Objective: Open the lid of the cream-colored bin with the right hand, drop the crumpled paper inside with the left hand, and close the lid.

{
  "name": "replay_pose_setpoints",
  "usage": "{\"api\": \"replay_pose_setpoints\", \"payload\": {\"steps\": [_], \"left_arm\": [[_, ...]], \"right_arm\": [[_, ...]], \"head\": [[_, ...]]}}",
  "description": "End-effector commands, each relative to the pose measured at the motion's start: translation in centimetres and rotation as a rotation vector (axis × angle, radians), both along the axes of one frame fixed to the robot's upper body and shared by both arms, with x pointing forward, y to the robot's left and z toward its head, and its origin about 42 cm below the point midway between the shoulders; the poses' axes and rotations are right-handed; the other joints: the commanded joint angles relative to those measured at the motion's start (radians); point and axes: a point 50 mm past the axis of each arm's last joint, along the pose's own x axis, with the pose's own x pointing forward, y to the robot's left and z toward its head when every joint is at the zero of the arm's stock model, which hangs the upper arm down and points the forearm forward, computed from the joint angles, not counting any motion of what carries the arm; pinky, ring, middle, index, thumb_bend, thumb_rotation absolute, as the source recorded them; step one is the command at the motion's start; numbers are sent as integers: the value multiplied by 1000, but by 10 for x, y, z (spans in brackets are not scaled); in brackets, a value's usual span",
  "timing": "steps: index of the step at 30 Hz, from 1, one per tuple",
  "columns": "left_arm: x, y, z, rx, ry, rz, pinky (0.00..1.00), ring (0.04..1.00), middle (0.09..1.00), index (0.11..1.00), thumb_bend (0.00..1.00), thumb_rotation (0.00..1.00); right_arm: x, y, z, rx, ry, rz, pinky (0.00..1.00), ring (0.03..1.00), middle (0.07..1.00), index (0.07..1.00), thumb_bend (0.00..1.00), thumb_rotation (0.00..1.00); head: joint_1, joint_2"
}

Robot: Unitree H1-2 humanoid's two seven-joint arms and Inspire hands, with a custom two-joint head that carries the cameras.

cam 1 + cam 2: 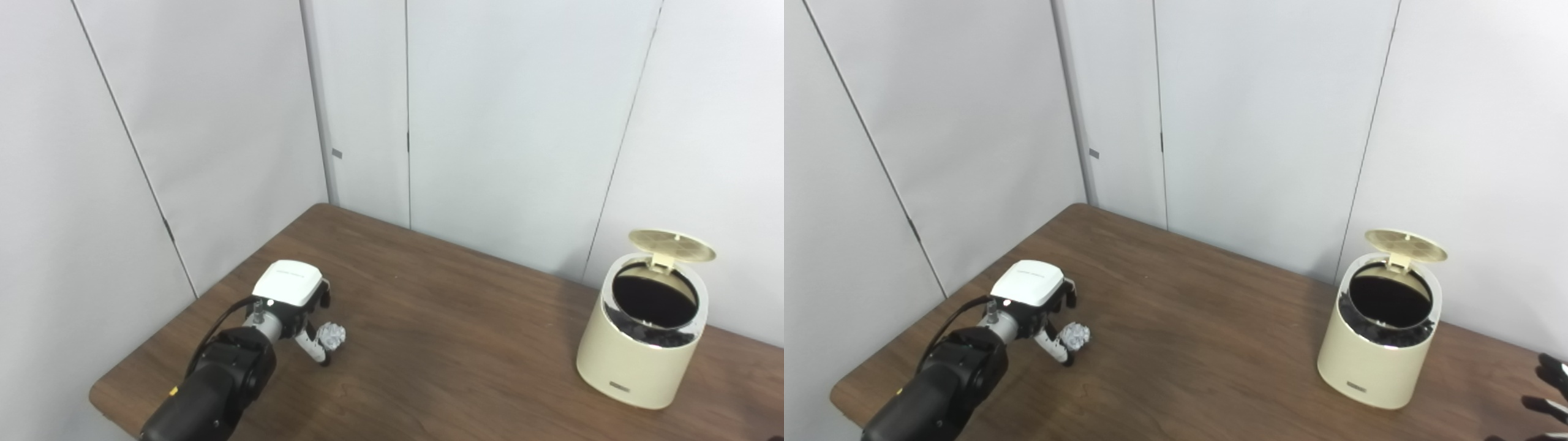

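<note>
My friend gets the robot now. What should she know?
Left hand: on the table at the crumpled paper, fingers around it; a firm hold is not clear.
Right hand: at the right edge, fingers spread, holding nothing.
Cream-colored bin: upright on the table, far right of the paper, lid already up.
Done: lid opened.
Left: lift the paper, drop it in the bin, close the lid.

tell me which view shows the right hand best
The right eye view: only there do the right hand's dark fingertips show clearly, at the picture's right edge, near the cream-colored bin. Too little shows to tell open from shut. The left eye view shows only a tiny dark bit of it.
</note>
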Motion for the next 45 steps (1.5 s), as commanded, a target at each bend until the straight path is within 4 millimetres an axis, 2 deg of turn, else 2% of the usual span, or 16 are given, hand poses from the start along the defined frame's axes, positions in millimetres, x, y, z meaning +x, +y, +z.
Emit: {"api": "replay_pose_setpoints", "payload": {"steps": [1,7,8,13,14,18,30,38,45], "left_arm": [[-5,2,-23,-26,86,-20,413,489,457,526,539,8],[-4,-2,-29,-77,97,-49,397,441,425,519,522,0],[-4,-2,-30,-81,98,-52,403,437,458,501,525,0],[-3,-6,-35,-100,108,-77,399,422,478,488,526,0],[-3,-6,-36,-100,114,-81,404,426,442,503,524,0],[-3,-10,-39,-112,126,-94,392,422,478,489,526,0],[-1,-15,-42,-75,127,-128,358,401,477,489,527,0],[-1,-18,-24,-7,57,-133,275,334,472,488,528,0],[-1,-19,5,94,-19,-136,279,327,471,488,528,0]], "right_arm": [[2,-2,20,0,-72,3,492,776,901,910,919,597],[3,-2,21,-6,-76,1,421,757,900,913,924,633],[3,-2,21,-6,-76,1,414,754,900,913,927,637],[2,-2,23,-4,-80,0,412,745,894,904,927,638],[2,-2,23,0,-81,1,406,742,894,902,924,635],[2,-2,24,5,-81,-3,392,743,896,899,924,630],[1,0,24,5,-76,-8,348,726,882,879,930,648],[1,-2,23,-4,-76,-17,326,725,885,881,901,652],[2,-2,20,2,-68,-20,362,735,879,875,897,645]], "head": [[0,4],[-1,7],[-1,7],[-1,13],[-1,13],[-4,17],[-12,19],[-7,21],[-1,20]]}}
